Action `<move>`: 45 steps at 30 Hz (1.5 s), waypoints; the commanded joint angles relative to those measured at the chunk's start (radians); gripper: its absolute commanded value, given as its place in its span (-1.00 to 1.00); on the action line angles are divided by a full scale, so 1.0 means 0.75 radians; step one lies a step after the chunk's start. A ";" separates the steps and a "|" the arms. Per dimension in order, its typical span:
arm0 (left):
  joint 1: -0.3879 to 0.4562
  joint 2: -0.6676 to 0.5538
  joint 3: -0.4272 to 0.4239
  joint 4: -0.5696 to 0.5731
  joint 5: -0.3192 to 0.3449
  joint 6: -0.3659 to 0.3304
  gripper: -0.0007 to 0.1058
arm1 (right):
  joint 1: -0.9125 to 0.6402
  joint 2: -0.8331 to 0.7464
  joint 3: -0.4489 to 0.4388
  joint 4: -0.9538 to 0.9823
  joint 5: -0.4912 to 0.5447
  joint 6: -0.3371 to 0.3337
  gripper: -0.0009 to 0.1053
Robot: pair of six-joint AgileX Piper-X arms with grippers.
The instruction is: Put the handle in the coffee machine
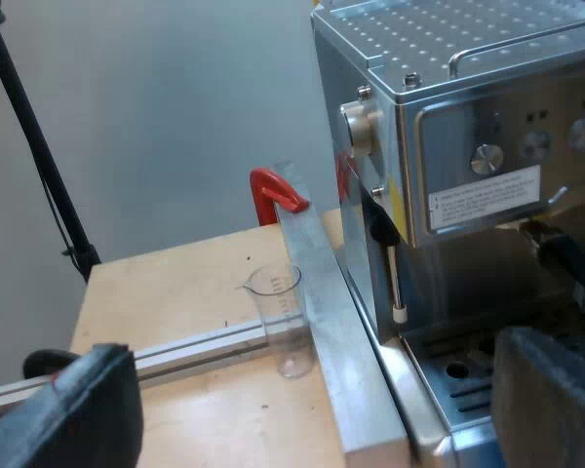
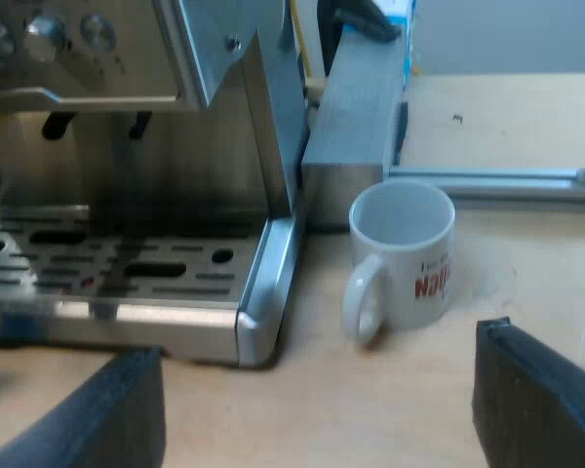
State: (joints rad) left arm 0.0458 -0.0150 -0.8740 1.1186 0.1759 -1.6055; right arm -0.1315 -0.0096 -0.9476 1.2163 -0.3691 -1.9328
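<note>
Hovering, both empty: left gripper point(image 1: 307, 390) and right gripper point(image 2: 317, 390) spread wide, grasping nothing. Dark handle point(image 1: 565, 255) sits at machine point(image 1: 468, 117) front, apparently locked in; task likely done, seating unconfirmed.

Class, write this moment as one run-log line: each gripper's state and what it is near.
left gripper: open, near measuring glass | right gripper: open, near mug by espresso machine | held: nothing

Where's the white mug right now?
In the right wrist view, the mug stands upright on the wooden table, beside the drip tray of the coffee machine.
</note>
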 commanded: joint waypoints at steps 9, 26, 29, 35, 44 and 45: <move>0.001 -0.181 0.249 -0.115 -0.010 -0.072 0.42 | -0.006 -0.059 0.175 -0.191 -0.015 0.034 0.28; 0.001 -0.179 0.444 -0.121 -0.010 -0.072 0.42 | -0.006 -0.056 0.473 -0.189 -0.015 0.105 0.28; 0.001 -0.179 0.463 -0.116 -0.010 -0.072 0.42 | -0.006 -0.057 0.509 -0.189 -0.015 0.105 0.28; 0.001 -0.179 0.463 -0.104 -0.010 -0.072 0.42 | -0.006 -0.057 0.540 -0.201 -0.015 0.110 0.28; 0.001 -0.179 0.463 -0.104 -0.010 -0.072 0.42 | -0.006 -0.057 0.540 -0.200 -0.015 0.110 0.28; 0.001 -0.179 0.463 -0.104 -0.010 -0.072 0.42 | -0.006 -0.057 0.540 -0.200 -0.015 0.110 0.28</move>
State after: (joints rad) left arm 0.0458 -0.0132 -0.5246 1.0455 0.1732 -1.6465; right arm -0.1315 -0.0059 -0.5350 1.0707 -0.3706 -1.8452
